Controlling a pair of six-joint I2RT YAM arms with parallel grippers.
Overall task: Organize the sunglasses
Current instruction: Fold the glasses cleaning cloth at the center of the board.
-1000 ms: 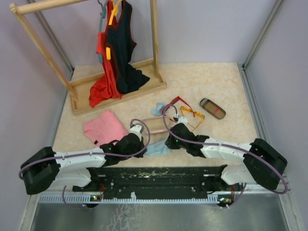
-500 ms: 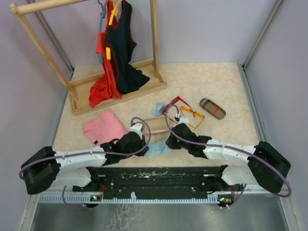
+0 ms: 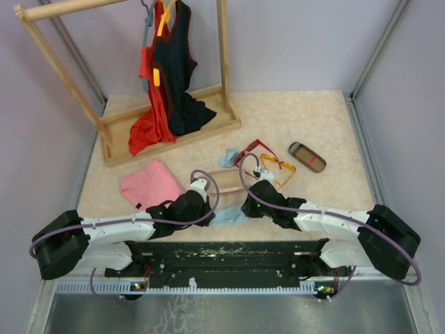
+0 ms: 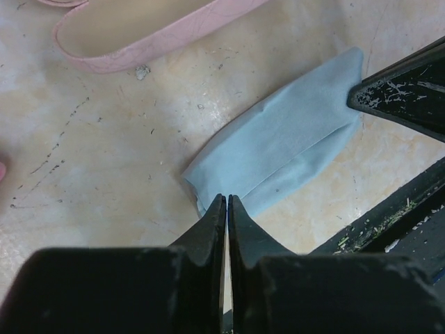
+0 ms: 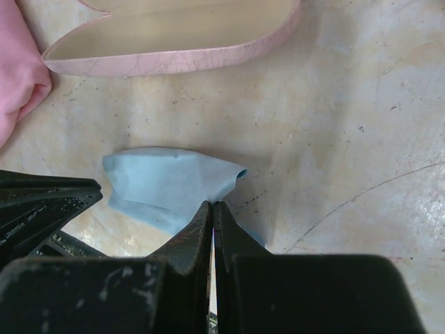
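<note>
The red-framed sunglasses (image 3: 254, 149) and the orange-yellow sunglasses (image 3: 279, 170) lie side by side right of centre, untouched. Both grippers are low over a light blue cloth (image 3: 228, 216) near the front edge. My left gripper (image 3: 212, 211) is shut at the cloth's left end (image 4: 285, 149), jaws together on its near edge (image 4: 227, 198). My right gripper (image 3: 244, 208) is shut at the other end, pinching a raised fold of the cloth (image 5: 167, 184) at its tips (image 5: 213, 204).
An open pink case (image 3: 224, 182) lies just beyond the cloth. A brown striped case (image 3: 306, 156) lies at the right. A second blue cloth (image 3: 227, 157) lies near the red sunglasses, a pink garment (image 3: 149, 184) at the left, and a wooden clothes rack (image 3: 174, 132) at the back left.
Both wrists have barely moved. The cloth, cases and sunglasses have stayed in place.
</note>
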